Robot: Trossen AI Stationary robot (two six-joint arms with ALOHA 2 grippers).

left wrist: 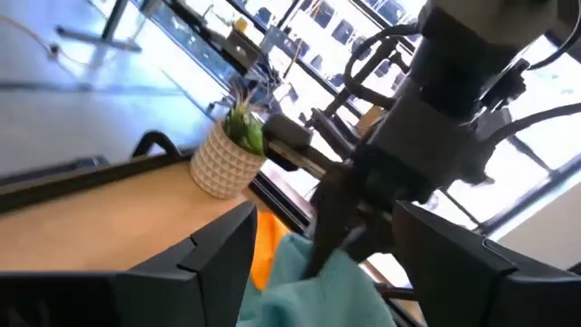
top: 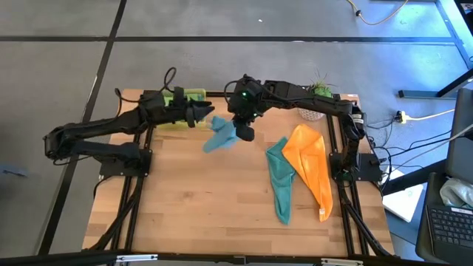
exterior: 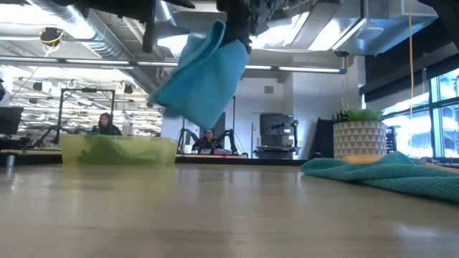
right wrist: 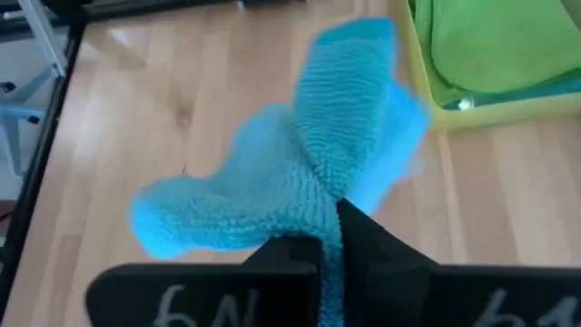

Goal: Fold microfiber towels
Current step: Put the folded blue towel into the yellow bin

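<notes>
The surface (top: 222,207) carries two towels, orange (top: 310,166) and teal (top: 279,181), limp and touching. One light blue towel (top: 220,135) hangs clear, pinched in the closed right pincer (top: 244,131); soft and light, best gripped at corners. Left pincer (top: 208,112) gapes wide, empty, just beside it.

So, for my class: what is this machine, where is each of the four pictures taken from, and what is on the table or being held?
It is a robot with two dark arms at a wooden table. One picture looks straight down, one looks level across the tabletop, and two come from cameras on the wrists. The right tool is shut on a light blue towel, holding it in the air. The left tool is open beside it, holding nothing. On the table lie a teal towel and an orange towel, with a tray holding a green towel and a potted plant at the far edge.
</notes>
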